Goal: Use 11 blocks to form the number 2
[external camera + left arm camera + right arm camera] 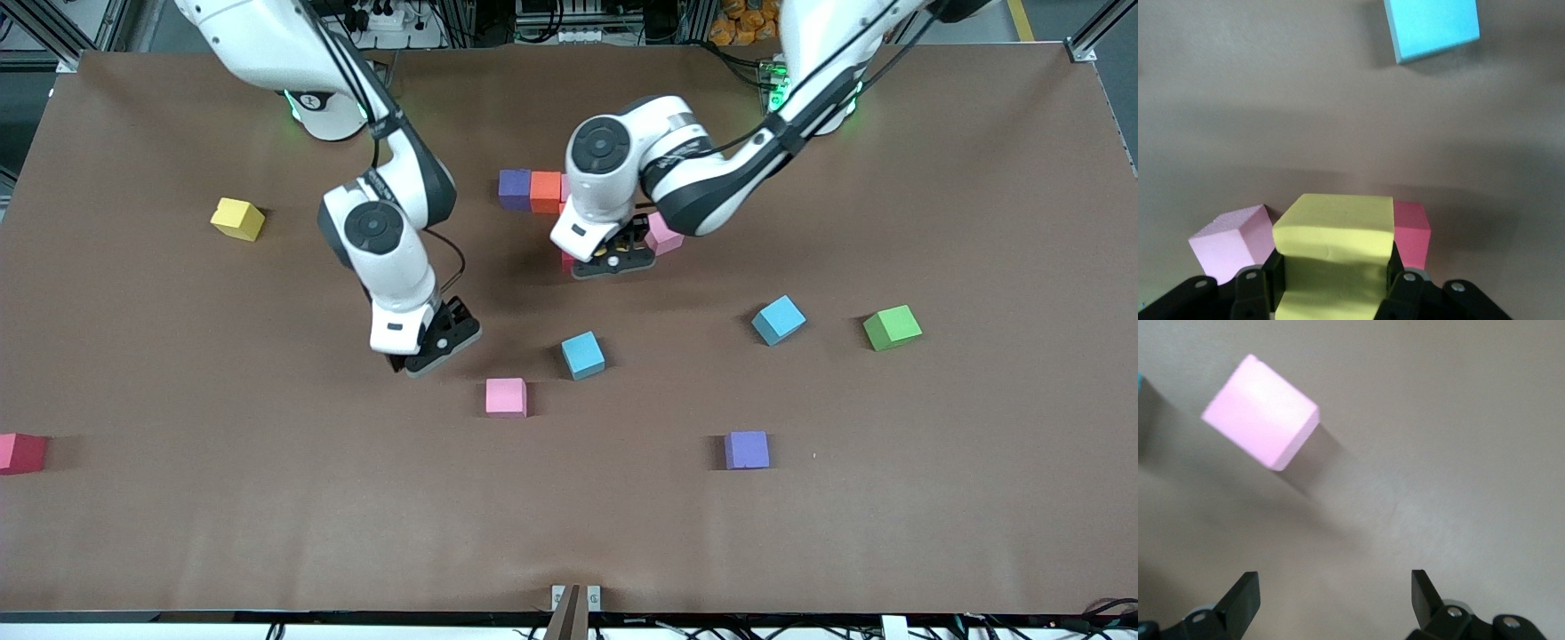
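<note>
The left gripper point(1335, 293), clamped on a yellow block point(1335, 237), should lower it squarely beside the pink block point(1238, 241) and red block point(1411, 233) below it, while the right gripper point(1335, 597) moves, jaws apart.

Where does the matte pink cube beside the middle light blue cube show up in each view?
Front view: matte pink cube, nearer the camera than the light blue cube beside it.
Left wrist view: not in it.
Right wrist view: pink cube, in full.
Shared landmark: that light blue cube.
</note>
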Motion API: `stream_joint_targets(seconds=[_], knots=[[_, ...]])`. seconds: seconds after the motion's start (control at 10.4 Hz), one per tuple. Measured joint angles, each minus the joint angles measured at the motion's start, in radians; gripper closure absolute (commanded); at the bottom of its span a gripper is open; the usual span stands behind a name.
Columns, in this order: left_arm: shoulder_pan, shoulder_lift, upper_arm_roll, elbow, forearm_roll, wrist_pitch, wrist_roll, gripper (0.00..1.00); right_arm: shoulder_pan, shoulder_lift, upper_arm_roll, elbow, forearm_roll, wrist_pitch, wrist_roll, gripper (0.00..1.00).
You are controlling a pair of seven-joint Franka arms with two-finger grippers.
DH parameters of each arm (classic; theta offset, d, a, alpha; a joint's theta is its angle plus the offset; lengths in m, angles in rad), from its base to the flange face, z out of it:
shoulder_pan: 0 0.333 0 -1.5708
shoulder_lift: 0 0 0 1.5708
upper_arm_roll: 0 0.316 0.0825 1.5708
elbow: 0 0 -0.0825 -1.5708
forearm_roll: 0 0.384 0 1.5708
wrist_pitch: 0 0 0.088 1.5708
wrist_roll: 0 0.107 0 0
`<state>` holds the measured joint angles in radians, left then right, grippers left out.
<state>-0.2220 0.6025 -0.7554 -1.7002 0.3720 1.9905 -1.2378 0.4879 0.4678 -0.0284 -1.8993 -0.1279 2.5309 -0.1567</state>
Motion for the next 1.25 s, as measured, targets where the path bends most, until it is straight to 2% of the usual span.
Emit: stream_joint_targets(seconds=[0.19,0.29,0.58,0.87,1.06,1.25], knots=[[-0.126,0.042,0.092,0.07,-0.006,-0.022,-0.003,1.0,-0.011,0.065,0.0,0.066,0.0,0.065,-0.136,0.0],[-0.156,0.058,0.109,0.085,-0.006,-0.027,-0.003,1.0,-0.009,0.097,0.002,0.094,0.0,0.101,-0.184,0.0],[-0.167,0.07,0.114,0.12,-0.006,-0.028,-0.003,1.0,-0.006,0.182,0.005,0.142,0.0,0.243,-0.385,0.0],[-0.19,0.073,0.114,0.151,-0.007,-0.03,-0.003,1.0,0.0,0.203,0.012,0.16,0.002,0.262,-0.48,0.0],[-0.211,0.081,0.114,0.164,-0.007,-0.03,-0.003,1.0,0.011,0.206,0.031,0.16,0.057,0.261,-0.508,0.0],[-0.229,0.1,0.117,0.185,-0.007,-0.03,-0.003,1.0,0.024,0.225,0.036,0.16,0.185,0.261,-0.611,0.0]])
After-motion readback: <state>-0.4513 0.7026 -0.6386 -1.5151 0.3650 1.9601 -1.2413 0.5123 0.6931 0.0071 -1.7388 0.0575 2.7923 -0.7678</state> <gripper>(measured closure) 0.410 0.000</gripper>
